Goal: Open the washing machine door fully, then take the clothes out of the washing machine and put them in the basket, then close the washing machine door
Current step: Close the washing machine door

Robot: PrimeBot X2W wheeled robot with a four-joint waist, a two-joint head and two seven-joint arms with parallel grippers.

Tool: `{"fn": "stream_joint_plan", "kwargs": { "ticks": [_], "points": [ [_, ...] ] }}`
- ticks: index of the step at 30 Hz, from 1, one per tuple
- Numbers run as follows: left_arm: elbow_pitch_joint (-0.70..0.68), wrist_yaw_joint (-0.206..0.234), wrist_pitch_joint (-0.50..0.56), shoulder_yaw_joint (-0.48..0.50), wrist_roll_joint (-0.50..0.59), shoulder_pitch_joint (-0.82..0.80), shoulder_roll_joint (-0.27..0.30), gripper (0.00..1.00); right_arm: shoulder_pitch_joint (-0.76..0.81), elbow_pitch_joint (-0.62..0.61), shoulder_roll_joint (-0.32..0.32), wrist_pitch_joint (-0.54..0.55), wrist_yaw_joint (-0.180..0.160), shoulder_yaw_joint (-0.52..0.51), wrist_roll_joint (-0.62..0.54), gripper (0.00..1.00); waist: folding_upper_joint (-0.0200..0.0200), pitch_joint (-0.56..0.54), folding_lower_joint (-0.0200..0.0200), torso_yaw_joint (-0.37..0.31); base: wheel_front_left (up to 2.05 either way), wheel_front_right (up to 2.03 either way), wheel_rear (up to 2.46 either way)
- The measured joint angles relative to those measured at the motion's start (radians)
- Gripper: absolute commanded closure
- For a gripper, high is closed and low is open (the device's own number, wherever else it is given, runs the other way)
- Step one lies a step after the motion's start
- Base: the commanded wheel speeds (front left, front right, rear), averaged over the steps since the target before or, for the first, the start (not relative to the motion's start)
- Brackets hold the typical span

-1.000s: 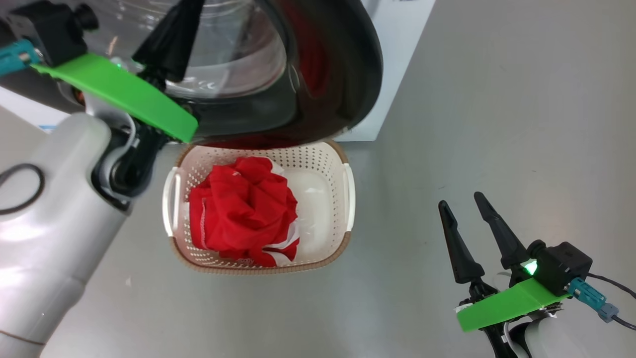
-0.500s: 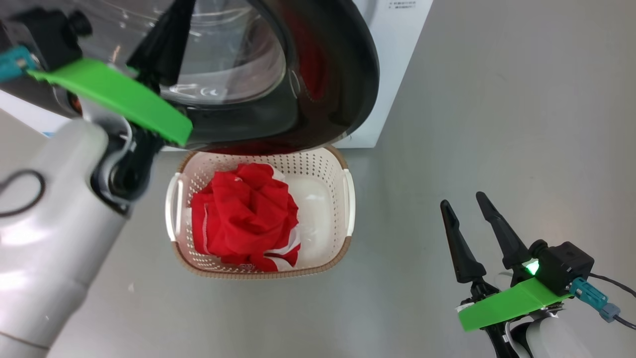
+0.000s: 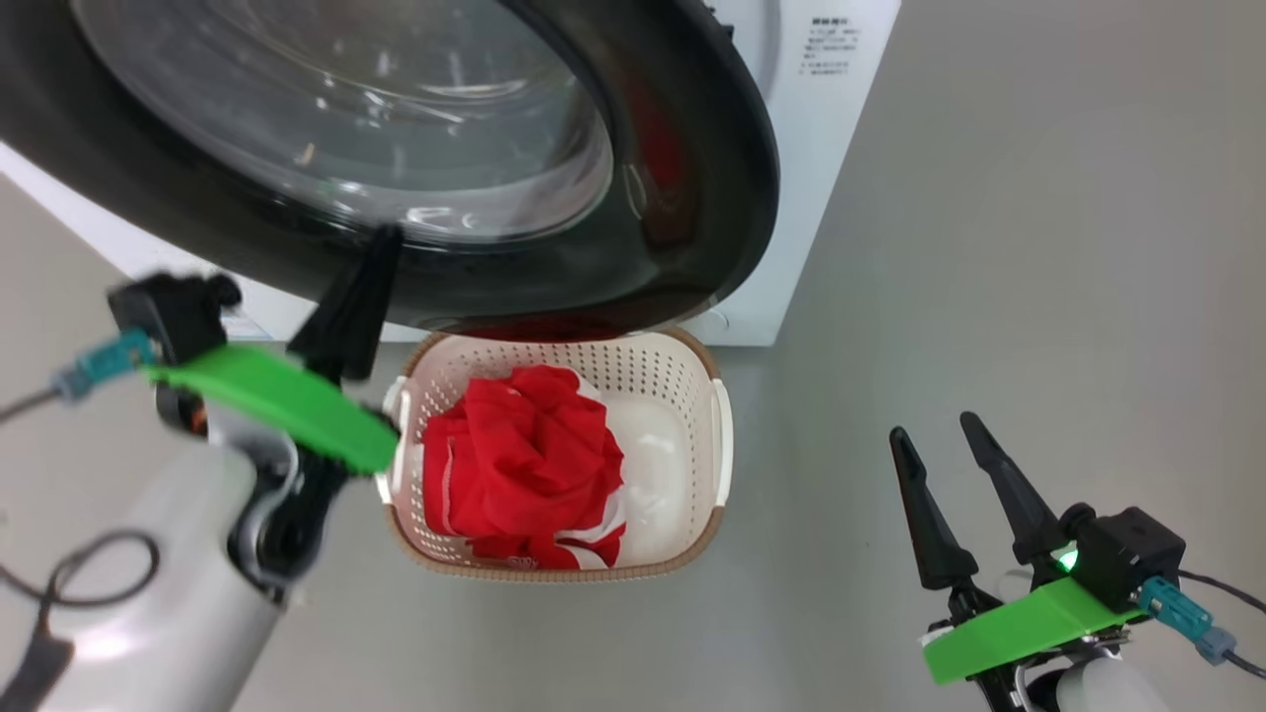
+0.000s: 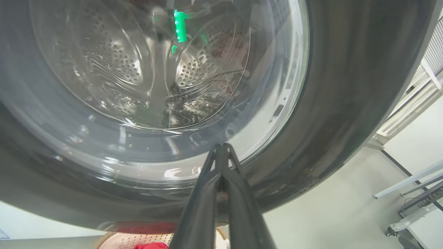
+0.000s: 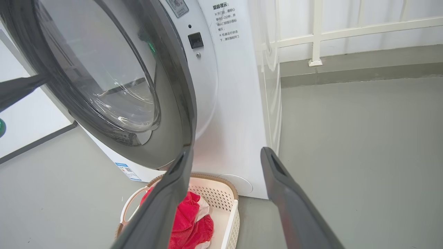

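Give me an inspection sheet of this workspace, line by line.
Surface: grey floor, smooth and slightly glossy.
Job's things: door ajar, hanging over the basket; red clothes heaped in the basket, which sits in front of the washing machine.
Clutter: nothing seen.
Pincers: left pincer shut, tip by the door's lower rim, contact unclear; right pincer open, empty, above the floor to the right of the basket.
Cables: black cable looped on the left forearm; another cable at the right wrist.
Surroundings: white railing beside the washing machine.
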Motion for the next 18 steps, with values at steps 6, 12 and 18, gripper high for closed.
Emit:
{"fn": "stream_joint_plan", "kwargs": {
  "ticks": [6, 12, 18],
  "points": [
    [0.000, 0.000, 0.000, 0.108, 0.098, 0.162, -0.006, 1.00, 0.016, 0.005, 0.000, 0.000, 0.000, -0.008, -0.012, 0.00, 0.0000, -0.046, 0.0000, 0.016, 0.00, 0.00, 0.00],
    [-0.018, 0.000, 0.000, 0.222, 0.182, 0.315, -0.029, 0.78, 0.067, 0.011, 0.001, 0.000, 0.000, -0.018, -0.013, 0.00, 0.0000, -0.092, 0.0000, 0.018, 0.00, 0.00, 0.00],
    [-0.063, 0.000, 0.000, 0.324, 0.316, 0.452, -0.047, 0.55, 0.110, 0.011, 0.003, 0.000, 0.000, -0.032, -0.014, 0.00, 0.0000, -0.136, 0.0000, 0.012, 0.00, 0.00, 0.00]
  ]
}}
